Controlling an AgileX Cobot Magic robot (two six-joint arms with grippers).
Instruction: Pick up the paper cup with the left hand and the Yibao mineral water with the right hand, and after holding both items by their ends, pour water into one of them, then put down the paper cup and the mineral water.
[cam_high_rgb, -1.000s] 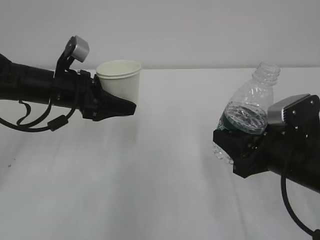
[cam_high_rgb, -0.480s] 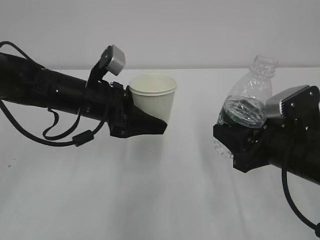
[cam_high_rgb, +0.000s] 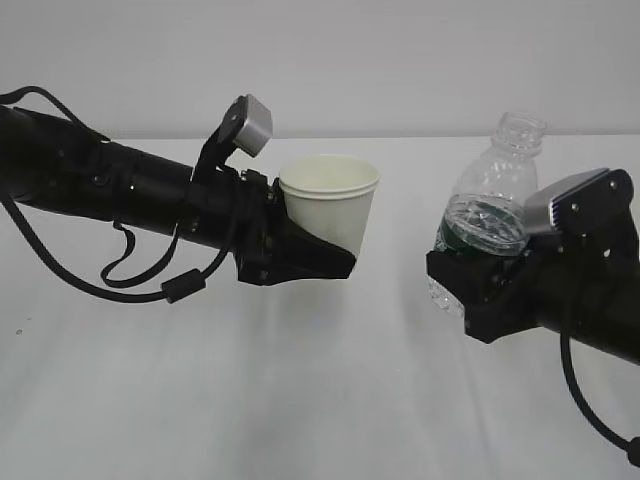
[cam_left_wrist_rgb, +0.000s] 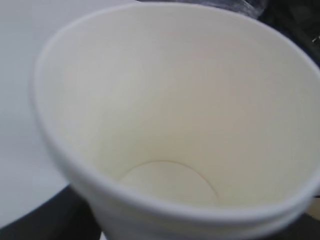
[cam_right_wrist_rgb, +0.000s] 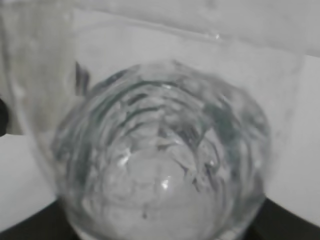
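We see left hand (cam_high_rgb: 300, 255) closed on lower part of paper cup (cam_high_rgb: 330, 200); cup upright, lifted above white table (cam_high_rgb: 300, 400), mouth up. In left wrist view cup (cam_left_wrist_rgb: 175, 125) fills frame, inside looks empty and dry. Right hand (cam_high_rgb: 480, 295) clamped around lower half of Yibao mineral water (cam_high_rgb: 490, 215); bottle lifted, leaning a little to right, open neck on top, no cap. Right wrist view shows only ribbed clear bottle (cam_right_wrist_rgb: 165, 160), very close. Cup and bottle near, not touching.
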